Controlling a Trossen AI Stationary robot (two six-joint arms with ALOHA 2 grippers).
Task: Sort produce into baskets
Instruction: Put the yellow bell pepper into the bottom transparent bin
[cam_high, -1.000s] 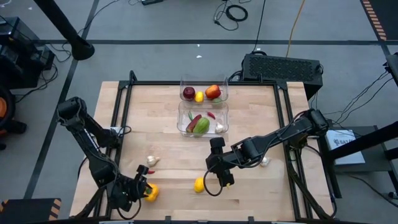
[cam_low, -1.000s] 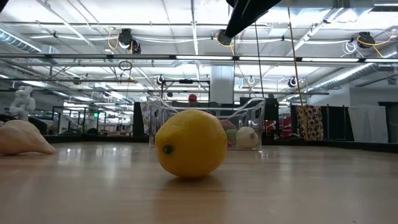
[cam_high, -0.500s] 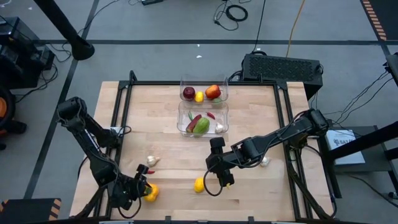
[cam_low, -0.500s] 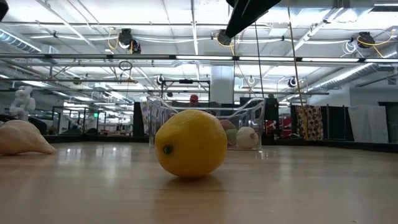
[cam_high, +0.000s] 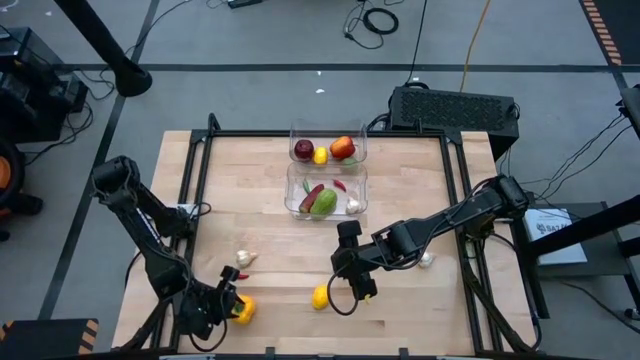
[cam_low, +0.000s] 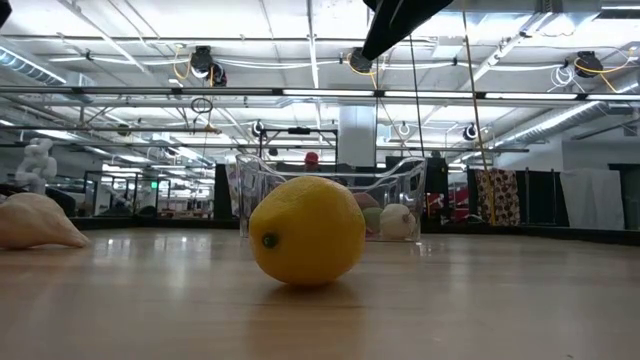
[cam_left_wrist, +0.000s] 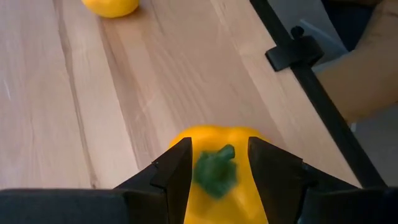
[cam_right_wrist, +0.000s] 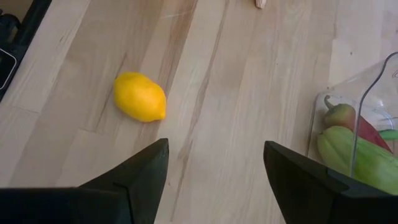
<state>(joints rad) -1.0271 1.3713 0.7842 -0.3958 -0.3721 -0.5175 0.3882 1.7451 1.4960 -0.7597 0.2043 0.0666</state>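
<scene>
My left gripper (cam_high: 228, 303) is at the table's near left corner, part open above a yellow pepper (cam_high: 243, 311) whose green stem (cam_left_wrist: 216, 171) shows between the fingers. My right gripper (cam_high: 352, 283) hangs open above the middle of the table's near half. A yellow lemon (cam_high: 320, 297) lies on the wood just left of it (cam_right_wrist: 140, 96) and fills the low view (cam_low: 307, 230). Two clear baskets stand at the far middle. The far basket (cam_high: 328, 143) holds apples and a lemon. The near basket (cam_high: 326, 195) holds peppers and garlic. My left gripper holds its two fingers open above the yellow pepper, one on each side of the stem end (cam_left_wrist: 239, 134). The fingers slant down from the table's left. I cannot tell whether the pepper rests on the wood.
A garlic bulb (cam_high: 245, 259) and a red chilli (cam_high: 228, 271) lie on the table beyond my left gripper. Another garlic bulb (cam_high: 427, 259) lies under my right arm. A black rail (cam_left_wrist: 311, 81) frames the table. A black box (cam_high: 455, 105) stands at the far right.
</scene>
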